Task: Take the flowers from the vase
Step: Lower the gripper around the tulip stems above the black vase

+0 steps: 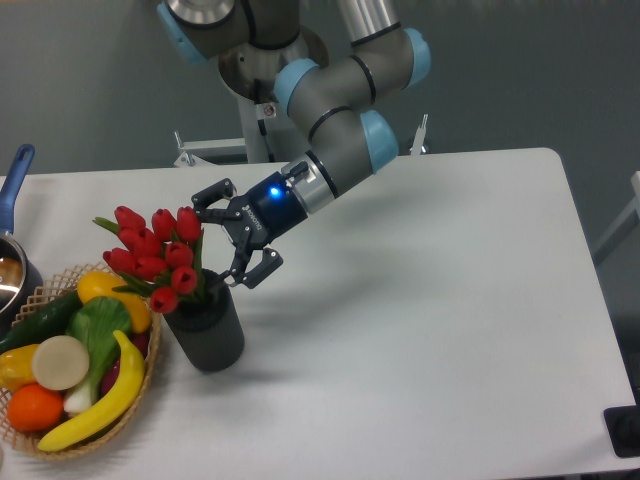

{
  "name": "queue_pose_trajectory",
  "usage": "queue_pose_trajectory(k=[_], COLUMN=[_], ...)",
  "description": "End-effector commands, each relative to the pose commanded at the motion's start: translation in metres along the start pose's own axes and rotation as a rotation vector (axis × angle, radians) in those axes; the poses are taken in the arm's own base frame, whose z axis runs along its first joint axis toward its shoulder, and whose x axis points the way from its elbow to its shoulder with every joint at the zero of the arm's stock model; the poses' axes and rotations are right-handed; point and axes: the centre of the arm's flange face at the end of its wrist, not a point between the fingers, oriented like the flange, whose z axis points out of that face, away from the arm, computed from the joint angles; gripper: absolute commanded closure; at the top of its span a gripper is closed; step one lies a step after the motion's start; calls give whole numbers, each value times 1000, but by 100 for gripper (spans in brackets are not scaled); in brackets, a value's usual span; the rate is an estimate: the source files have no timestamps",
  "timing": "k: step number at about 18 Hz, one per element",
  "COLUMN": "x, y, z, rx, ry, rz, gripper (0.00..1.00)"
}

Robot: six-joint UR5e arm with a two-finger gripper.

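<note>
The flowers (152, 252), a bunch of red tulip buds with green leaves, stand in the vase (207, 332), a short dark ribbed cylinder at the table's left. My gripper (222, 240) hangs open just right of the buds, one finger up by the top tulip and the other by the vase rim. Nothing is held between the fingers. The stems are hidden inside the vase.
A wicker basket (148, 385) of fruit and vegetables sits directly left of the vase, touching or nearly touching it. A pot with a blue handle (16, 180) is at the far left edge. The white table (430, 330) stretches to the right.
</note>
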Motion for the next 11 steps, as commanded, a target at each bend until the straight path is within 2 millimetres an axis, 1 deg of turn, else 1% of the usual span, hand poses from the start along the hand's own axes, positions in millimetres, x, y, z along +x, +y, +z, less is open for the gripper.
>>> queue_pose_trajectory(k=[1, 4, 5, 7, 8, 9, 11], x=[2, 2, 2, 1, -1, -2, -4], y=[0, -1, 0, 2, 5, 4, 8], z=[4, 7, 8, 7, 8, 8, 8], rx=[0, 0, -2, -4, -4, -5, -7], ry=[7, 15, 15, 15, 16, 16, 16], rz=[2, 3, 2, -3, -7, -6, -20], gripper=[21, 56, 63, 64, 66, 71, 75])
